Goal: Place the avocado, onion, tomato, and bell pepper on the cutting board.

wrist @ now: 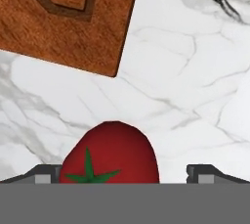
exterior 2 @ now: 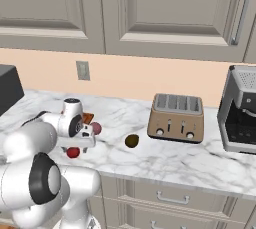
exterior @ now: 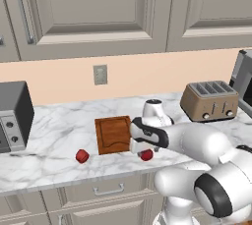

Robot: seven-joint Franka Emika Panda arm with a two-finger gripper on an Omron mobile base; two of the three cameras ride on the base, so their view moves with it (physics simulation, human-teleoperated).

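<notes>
The tomato [wrist: 110, 157], bright red with a green stem, sits on the marble counter between the fingertips of my open gripper [wrist: 127, 174]; the left fingertip is closer to it than the right. From the left base view the tomato [exterior: 146, 154] lies just below my hand, right of the cutting board [exterior: 113, 134], whose corner [wrist: 63, 17] is also close above in the hand view. The bell pepper [exterior: 82, 156] rests on the counter left of the board's front. The onion [exterior 2: 96, 128] and the avocado [exterior 2: 132, 141] lie on the counter to the right of my hand.
A tan toaster [exterior: 209, 101] stands at the back right, with a coffee machine [exterior 2: 240, 110] beyond it. A dark toaster oven [exterior: 12, 116] occupies the left end of the counter. The counter's front edge runs just before the tomato.
</notes>
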